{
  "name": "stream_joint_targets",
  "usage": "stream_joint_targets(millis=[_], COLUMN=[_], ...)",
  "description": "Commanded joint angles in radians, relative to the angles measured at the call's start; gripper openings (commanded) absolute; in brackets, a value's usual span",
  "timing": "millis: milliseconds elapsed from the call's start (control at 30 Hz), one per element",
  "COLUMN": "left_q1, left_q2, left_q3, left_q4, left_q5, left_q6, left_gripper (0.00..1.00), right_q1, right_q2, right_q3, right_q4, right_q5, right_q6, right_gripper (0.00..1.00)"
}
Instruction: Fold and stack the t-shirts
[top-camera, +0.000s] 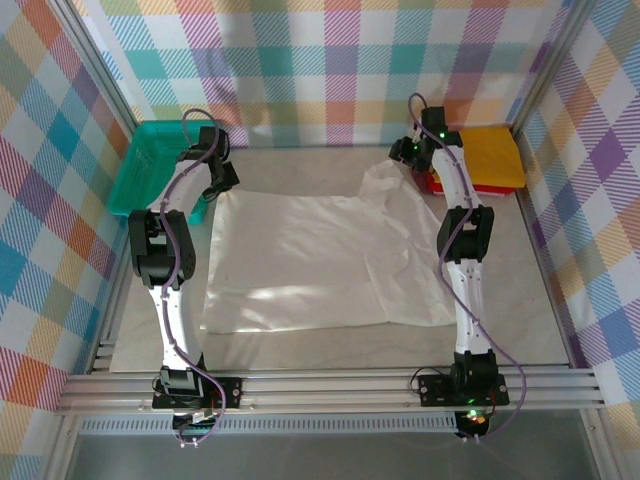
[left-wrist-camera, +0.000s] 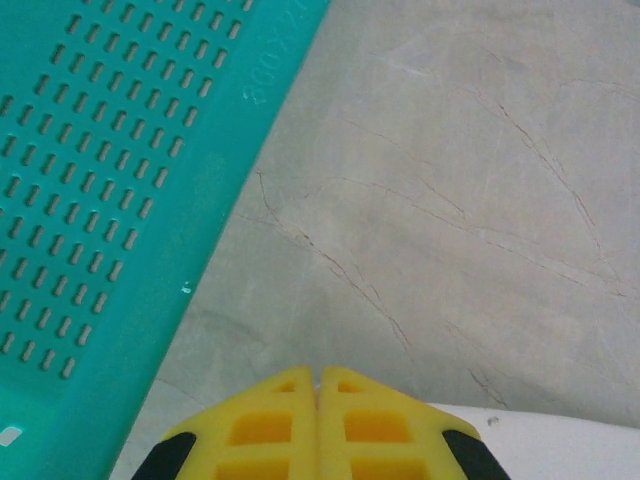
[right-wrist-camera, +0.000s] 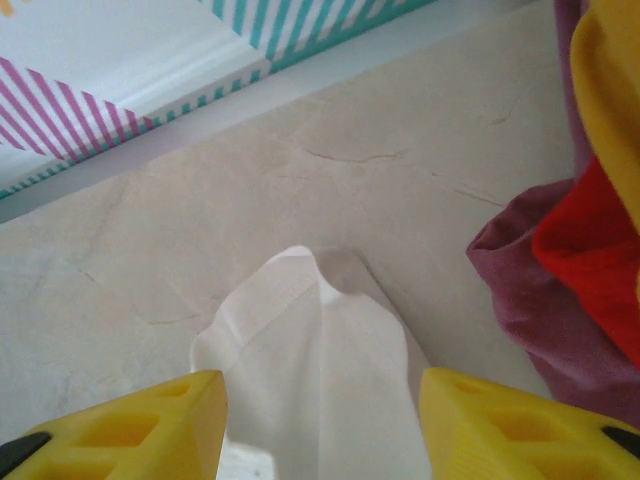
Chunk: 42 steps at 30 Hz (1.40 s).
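Note:
The white t-shirt (top-camera: 320, 260) lies spread flat across the middle of the table. My left gripper (top-camera: 215, 185) sits at its far-left corner. In the left wrist view the yellow fingers (left-wrist-camera: 290, 420) are pressed together, with a thin sliver of white at their tips and white cloth (left-wrist-camera: 560, 445) only at the bottom right edge. My right gripper (top-camera: 405, 155) is at the far-right corner, open, and the shirt's peaked corner (right-wrist-camera: 315, 330) rises between its fingers. The mustard-yellow shirt (top-camera: 490, 155) lies on the red shirt (top-camera: 440, 183) at the back right, beside my right gripper (right-wrist-camera: 322, 385).
A teal mesh basket (top-camera: 150, 165) stands at the back left, its wall (left-wrist-camera: 110, 180) close beside my left gripper (left-wrist-camera: 318, 385). The red cloth (right-wrist-camera: 590, 260) and yellow cloth (right-wrist-camera: 610, 90) lie just right of the right fingers. Chequered walls enclose the table, and bare tabletop (top-camera: 330, 345) runs along the front.

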Motion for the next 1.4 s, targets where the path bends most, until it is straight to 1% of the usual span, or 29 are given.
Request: stream_joint_targets(millis=[0, 167, 233, 300, 367, 433, 533, 633, 700, 833, 867, 900, 933, 1067, 1233, 1367], left_q1=[-0.003, -0.006, -0.007, -0.008, -0.009, -0.01, -0.01, -0.01, -0.01, -0.01, -0.009, -0.009, -0.009, -0.008, -0.007, 0.001], left_q2=[0.016, 0.021, 0.024, 0.029, 0.035, 0.039, 0.04, 0.04, 0.04, 0.045, 0.042, 0.04, 0.034, 0.005, -0.047, -0.091], left_q3=[0.034, 0.045, 0.047, 0.049, 0.05, 0.051, 0.051, 0.055, 0.056, 0.066, 0.065, 0.062, 0.058, 0.043, 0.009, -0.035], left_q4=[0.024, 0.021, 0.024, 0.027, 0.029, 0.029, 0.029, 0.029, 0.029, 0.024, 0.024, 0.024, 0.026, 0.03, 0.038, 0.059], left_q5=[0.017, 0.019, 0.02, 0.028, 0.03, 0.031, 0.027, 0.024, 0.022, 0.026, 0.026, 0.027, 0.024, 0.007, -0.012, -0.029], left_q6=[0.011, 0.015, 0.016, 0.016, 0.015, 0.016, 0.015, 0.017, 0.018, 0.019, 0.018, 0.016, 0.016, 0.017, 0.022, 0.032], left_gripper=[0.0, 0.0, 0.0, 0.0, 0.0, 0.0, 0.0, 0.0, 0.0, 0.0, 0.0, 0.0, 0.0, 0.0, 0.0, 0.0], right_q1=[0.005, 0.005, 0.009, 0.016, 0.028, 0.035, 0.043, 0.045, 0.046, 0.048, 0.048, 0.048, 0.048, 0.044, 0.034, 0.031], right_q2=[0.055, 0.099, 0.115, 0.126, 0.133, 0.14, 0.141, 0.141, 0.14, 0.119, 0.107, 0.088, 0.064, -0.043, -0.161, -0.249], right_q3=[-0.007, 0.021, 0.031, 0.029, 0.029, 0.032, 0.035, 0.037, 0.038, 0.04, 0.039, 0.036, 0.028, -0.029, -0.09, -0.209], right_q4=[0.031, 0.061, 0.065, 0.069, 0.076, 0.084, 0.104, 0.109, 0.113, 0.111, 0.105, 0.098, 0.097, 0.103, 0.062, 0.088], right_q5=[-0.021, -0.04, -0.062, -0.08, -0.079, -0.075, -0.065, -0.052, -0.049, -0.033, -0.021, -0.006, 0.008, 0.04, 0.094, 0.11], right_q6=[0.017, 0.032, 0.035, 0.032, 0.025, 0.027, 0.035, 0.051, 0.054, 0.055, 0.054, 0.048, 0.043, 0.025, 0.016, 0.014], right_gripper=[0.54, 0.55, 0.5, 0.48, 0.48, 0.44, 0.41, 0.31, 0.2, 0.1, 0.07, 0.01, 0.0, 0.0, 0.0, 0.0])
